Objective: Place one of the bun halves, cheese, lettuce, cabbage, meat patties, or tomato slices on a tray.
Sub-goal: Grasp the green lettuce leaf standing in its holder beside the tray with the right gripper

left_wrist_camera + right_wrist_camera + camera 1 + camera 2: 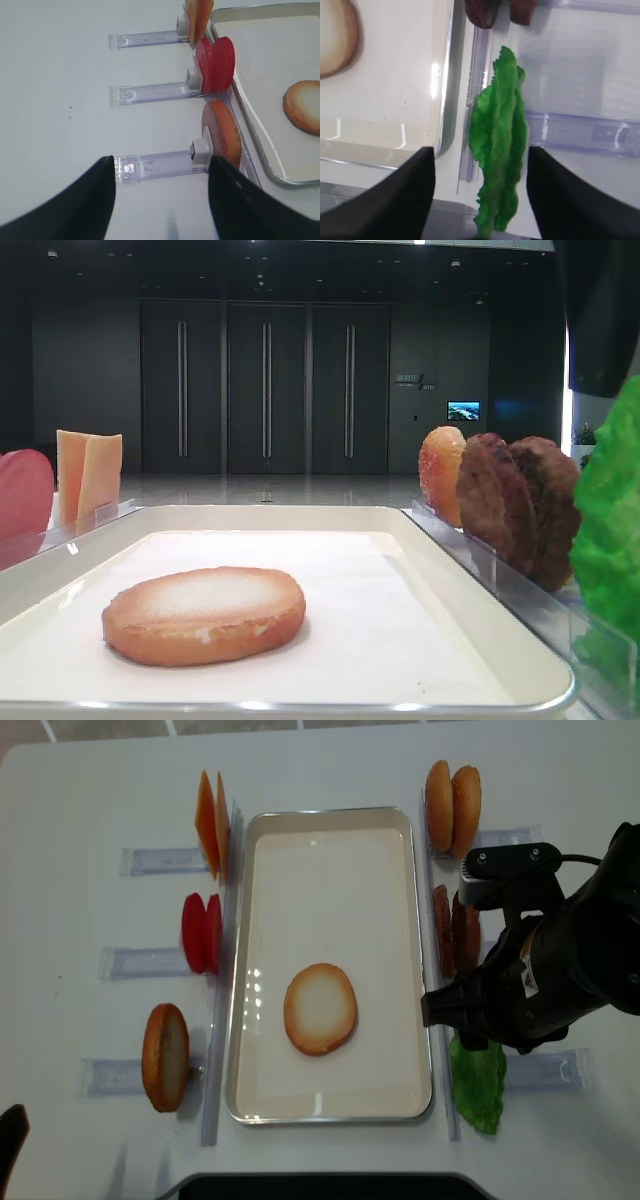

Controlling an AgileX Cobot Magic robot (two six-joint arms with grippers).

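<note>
A bun half [320, 1008] lies pale face up on the paper-lined tray [330, 830], and also shows in the low view [205, 612]. The green lettuce [500, 135] stands on edge in a clear holder right of the tray. My right gripper [481, 200] is open, straddling the lettuce's near end with a gap on each side. My left gripper [160, 200] is open over bare table, with nothing between its fingers, near a holder with another bun half [222, 132]. Tomato slices [216, 64] and cheese [197, 15] stand farther along. Meat patties [455, 932] stand beyond the lettuce.
Clear plastic holders [150, 92] stick out from both long sides of the tray. Two glossy buns [452, 795] stand at the far right. The right arm [545, 970] hangs over the right-hand holders. The tray rim [442, 100] runs just left of the lettuce.
</note>
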